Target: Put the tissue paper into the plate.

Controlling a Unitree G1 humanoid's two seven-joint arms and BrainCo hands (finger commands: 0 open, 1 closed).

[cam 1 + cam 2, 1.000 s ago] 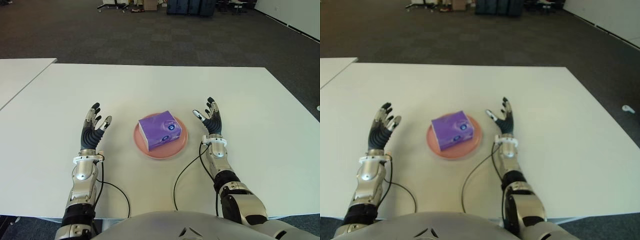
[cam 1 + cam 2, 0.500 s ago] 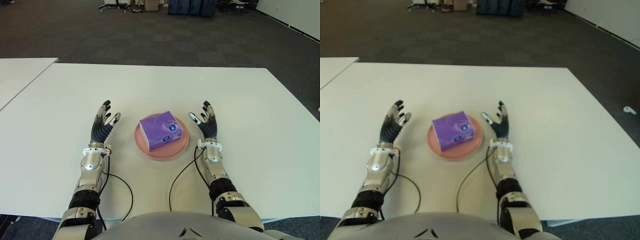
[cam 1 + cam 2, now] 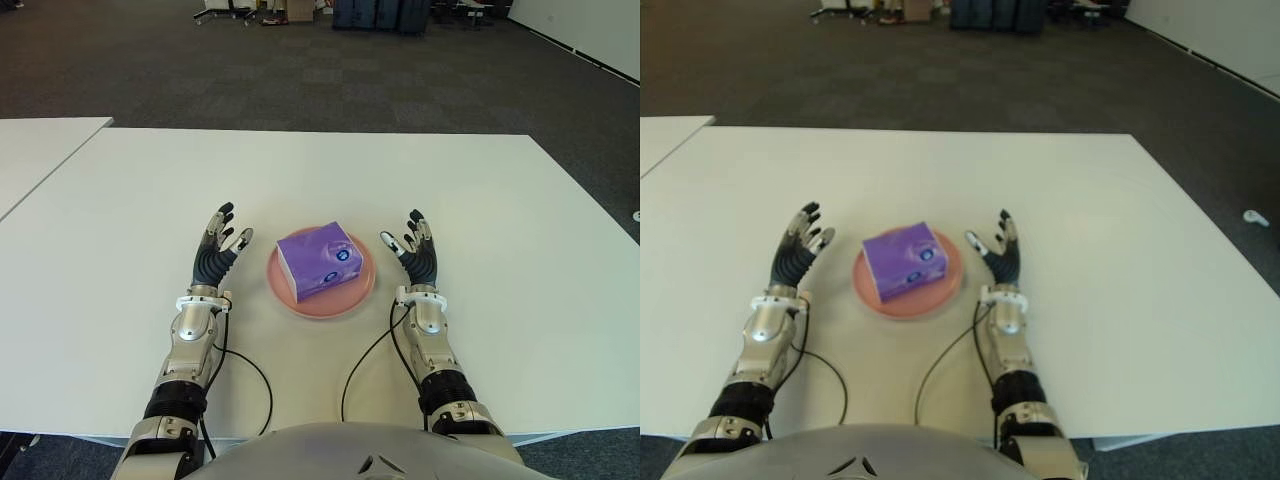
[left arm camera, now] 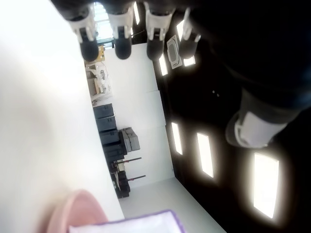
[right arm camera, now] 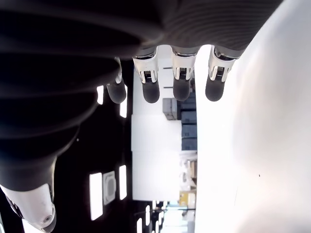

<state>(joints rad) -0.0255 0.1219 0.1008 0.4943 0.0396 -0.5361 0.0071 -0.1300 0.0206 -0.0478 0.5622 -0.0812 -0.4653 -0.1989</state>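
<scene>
A purple tissue pack [image 3: 320, 260] lies on the round pink plate [image 3: 354, 296] in the middle of the white table [image 3: 320, 170]. My left hand [image 3: 221, 244] stands just left of the plate, fingers spread and pointing forward, holding nothing. On the plate's right side my right hand [image 3: 414, 245] is raised the same way, open and apart from the pack. The left wrist view shows the plate's rim [image 4: 80, 208] and the pack's edge [image 4: 141, 224] at the bottom, away from my extended fingers [image 4: 121, 26].
A second white table [image 3: 40, 150] stands at the far left with a gap between. Black cables [image 3: 365, 360] trail from both wrists over the table's near part. Dark carpet and office equipment [image 3: 380, 12] lie beyond the far edge.
Both hands have drawn inward toward the plate, the left one moving furthest to the right. The tissue pack has stayed in place on the plate.
</scene>
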